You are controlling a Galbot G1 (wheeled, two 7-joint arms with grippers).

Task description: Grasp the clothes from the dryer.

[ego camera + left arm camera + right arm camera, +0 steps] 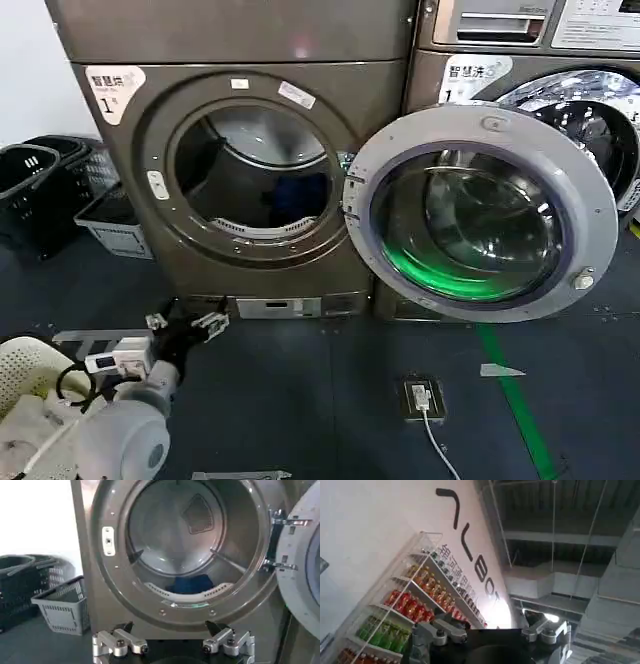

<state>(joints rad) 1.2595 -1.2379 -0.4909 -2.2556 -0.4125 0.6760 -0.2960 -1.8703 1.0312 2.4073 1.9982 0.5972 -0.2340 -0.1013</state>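
Head view. The dryer (250,170) stood at centre left, its door (480,215) swung fully open to the right and hanging in front of the neighbouring machine (560,90). A white sticker (113,88) sat at the dryer's upper left corner. Inside the drum, low and towards the back, lay a dark blue cloth (300,192). The left claw (185,325) was held low before the dryer's base, pointing at the machine, its fingers spread apart and holding nothing. Dark baskets (40,185) and a grey basket (115,225) stood on the floor to the left of the dryer; a white basket (25,375) lay beside the left arm. A floor socket (422,397) with a white cable lay near a green floor stripe (515,400).

Left wrist view. The left claw (172,642) faced the open porthole from below, its two fingers (120,642) wide apart and empty. The blue cloth (192,584) rested at the bottom of the drum (180,535), behind the lint grille. The grey basket (65,605) stood beside the dryer, and the door's edge (300,575) showed by the hinges.

Right wrist view. The right claw (490,632) pointed upward towards a wall with shelves of bottles (410,610) and the ceiling, well away from the dryer; its fingers stood apart, gripping nothing.
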